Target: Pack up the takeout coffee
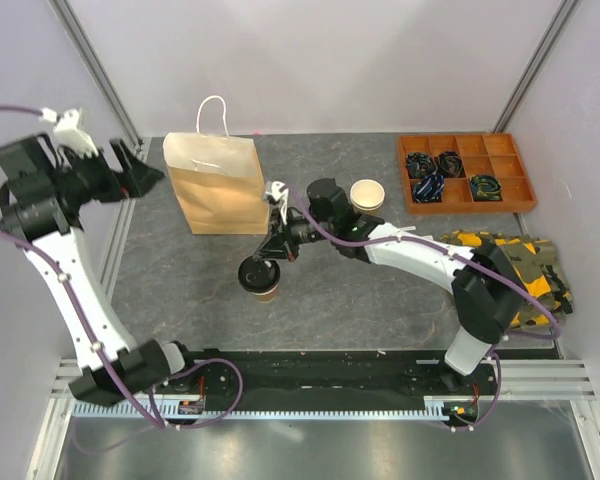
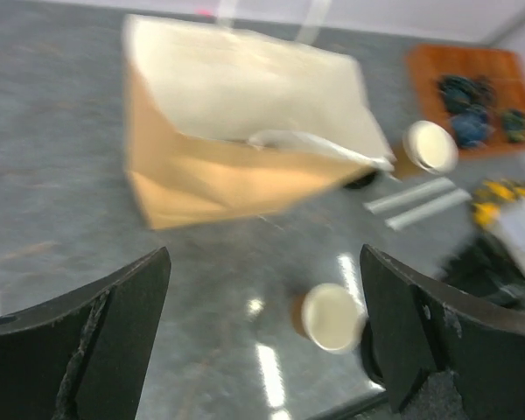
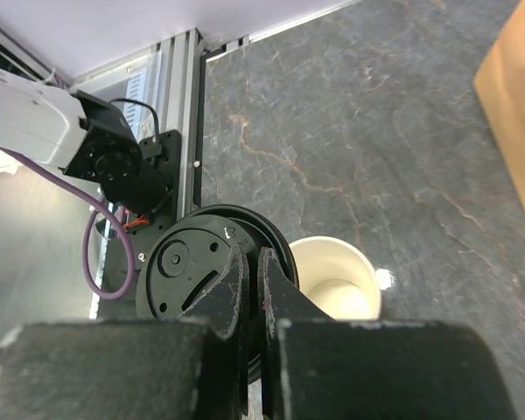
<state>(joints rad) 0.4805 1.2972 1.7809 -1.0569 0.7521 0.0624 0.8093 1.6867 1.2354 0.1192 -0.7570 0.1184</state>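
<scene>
My right pincer (image 3: 252,267) grips a round black lid (image 3: 188,276) by its rim; the tan, white-lined cup (image 3: 337,284) stands just right of it, seemingly partly under the lid; my left pincer (image 2: 264,258) gapes wide

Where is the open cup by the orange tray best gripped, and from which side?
The open cup stands upright with no lid, so I would pinch its rim from straight above, one finger inside the wall and one outside. A side approach looks cramped: in the top view the right arm sits close on its left and the orange tray lies to its right.
</scene>
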